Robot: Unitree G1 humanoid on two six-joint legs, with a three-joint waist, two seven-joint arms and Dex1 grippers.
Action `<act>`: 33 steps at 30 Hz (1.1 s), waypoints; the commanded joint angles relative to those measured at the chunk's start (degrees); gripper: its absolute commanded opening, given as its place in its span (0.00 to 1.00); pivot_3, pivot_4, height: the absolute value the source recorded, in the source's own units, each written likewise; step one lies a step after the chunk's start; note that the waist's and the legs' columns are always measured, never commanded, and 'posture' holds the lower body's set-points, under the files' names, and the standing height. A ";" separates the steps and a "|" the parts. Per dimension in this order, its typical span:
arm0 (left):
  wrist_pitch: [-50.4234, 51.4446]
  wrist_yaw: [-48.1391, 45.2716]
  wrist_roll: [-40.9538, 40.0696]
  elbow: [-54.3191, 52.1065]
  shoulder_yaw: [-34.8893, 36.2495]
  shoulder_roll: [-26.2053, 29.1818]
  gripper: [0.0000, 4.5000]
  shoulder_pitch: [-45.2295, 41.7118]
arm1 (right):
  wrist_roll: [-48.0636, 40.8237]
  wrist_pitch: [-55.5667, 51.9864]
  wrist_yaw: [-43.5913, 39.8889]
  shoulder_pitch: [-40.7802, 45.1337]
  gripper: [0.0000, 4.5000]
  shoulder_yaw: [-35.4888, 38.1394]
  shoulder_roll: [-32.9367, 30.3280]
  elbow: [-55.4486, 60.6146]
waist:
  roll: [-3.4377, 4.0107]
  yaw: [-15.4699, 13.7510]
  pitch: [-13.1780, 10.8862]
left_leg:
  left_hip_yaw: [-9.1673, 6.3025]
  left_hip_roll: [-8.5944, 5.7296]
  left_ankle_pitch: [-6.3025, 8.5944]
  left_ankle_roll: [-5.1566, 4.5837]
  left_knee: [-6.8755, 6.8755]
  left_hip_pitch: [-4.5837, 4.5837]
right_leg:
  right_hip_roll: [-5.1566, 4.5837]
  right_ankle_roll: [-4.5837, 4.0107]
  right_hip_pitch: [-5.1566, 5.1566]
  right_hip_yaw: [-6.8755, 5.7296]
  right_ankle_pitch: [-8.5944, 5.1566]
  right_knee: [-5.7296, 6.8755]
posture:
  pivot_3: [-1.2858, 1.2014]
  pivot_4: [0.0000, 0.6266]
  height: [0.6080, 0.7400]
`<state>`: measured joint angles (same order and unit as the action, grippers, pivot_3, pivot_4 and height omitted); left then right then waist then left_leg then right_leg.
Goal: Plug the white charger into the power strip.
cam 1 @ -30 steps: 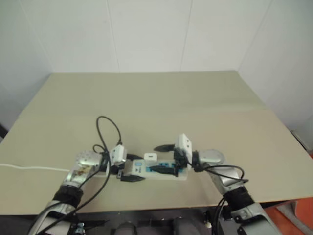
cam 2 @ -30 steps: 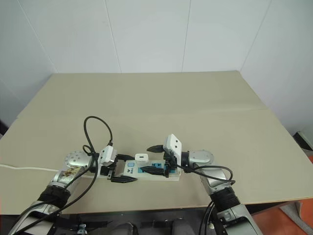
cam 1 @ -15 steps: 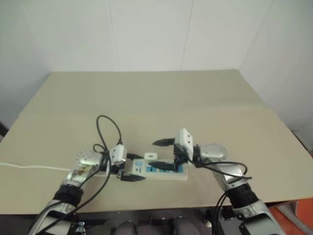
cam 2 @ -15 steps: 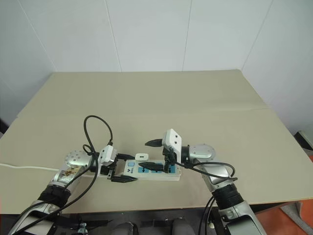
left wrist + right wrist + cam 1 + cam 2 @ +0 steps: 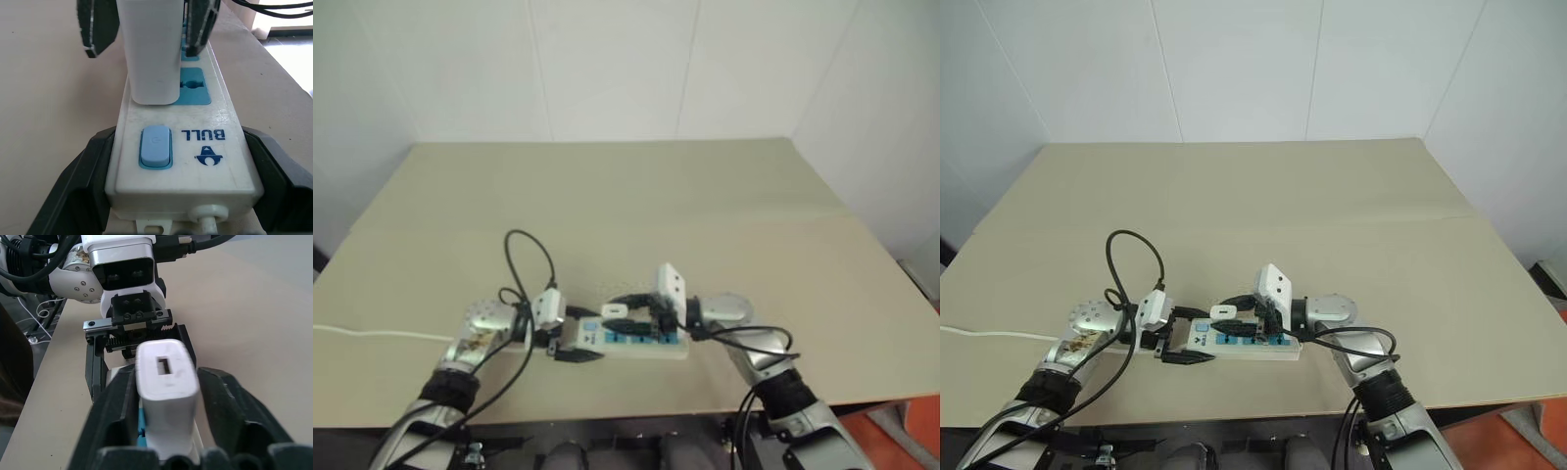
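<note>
Standing in the power strip (image 5: 176,147) low in the frame's centre, the white charger (image 5: 151,49) is now clamped by the right gripper (image 5: 166,396), open a second ago. The left gripper (image 5: 176,205) brackets the strip's switch end, so seating looks nearly done.

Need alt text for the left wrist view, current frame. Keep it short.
A white charger stands upright in the first socket of the power strip, just past its blue switch, with the right end effector closed around it, one black finger on each side. The left end effector grips the strip's cord end across its width on the beige table.
</note>
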<state>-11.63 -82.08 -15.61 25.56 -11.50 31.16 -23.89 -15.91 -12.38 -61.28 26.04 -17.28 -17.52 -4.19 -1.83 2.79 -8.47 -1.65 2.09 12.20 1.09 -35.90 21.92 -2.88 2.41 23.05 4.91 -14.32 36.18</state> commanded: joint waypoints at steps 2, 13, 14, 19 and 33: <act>0.57 2.10 4.86 5.47 -1.02 1.61 0.73 1.97 | -0.79 0.21 -0.77 1.00 0.24 0.56 0.12 1.17 | 0.00 -0.01 0.00 | 0.00 0.00 0.00 0.00 0.00 -0.01 | 0.02 0.00 0.00 0.02 0.01 0.00 | 0.52 0.24 1.00; -0.03 2.11 5.00 6.71 -1.21 1.54 0.73 1.36 | 1.13 3.23 -4.12 0.08 0.24 -1.59 -1.31 0.16 | 0.01 -0.20 0.01 | -0.01 0.11 0.00 0.00 -0.04 -0.01 | 0.23 0.00 0.03 0.20 0.05 -0.02 | 0.52 0.24 1.00; -0.06 2.12 4.99 6.78 -1.23 1.55 0.73 1.33 | 1.41 3.33 -4.02 0.02 0.24 -1.78 -1.22 -0.14 | 0.01 -0.20 0.01 | -0.01 0.11 0.00 0.00 -0.04 -0.02 | 0.24 0.00 0.02 0.21 0.05 -0.02 | 0.52 0.24 1.00; -0.21 2.18 4.95 6.83 -1.22 1.66 0.73 1.56 | 2.98 3.88 -3.05 -0.63 0.24 -2.89 -0.19 -4.36 | 0.06 -0.19 0.06 | -0.01 0.12 0.00 0.00 -0.04 -0.14 | 0.27 -0.01 -0.04 0.24 0.05 -0.01 | 0.52 0.24 1.00; -0.57 2.17 5.02 6.58 -1.01 2.22 0.73 2.40 | 4.73 5.69 -3.43 -2.19 0.24 -3.27 -1.86 -10.90 | 0.17 0.01 0.29 | 0.03 0.16 0.01 0.01 0.00 -0.79 | 0.30 -0.50 -0.66 0.35 -0.25 -0.08 | 0.52 0.24 1.00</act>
<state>-12.61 -81.96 -15.60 27.43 -11.72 31.14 -23.80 -14.40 -5.28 -63.80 26.26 -18.93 -16.96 -11.01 -1.66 2.80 -8.19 -1.61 2.24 12.21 1.10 -35.90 21.14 -2.58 1.90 22.39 5.26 -14.57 36.10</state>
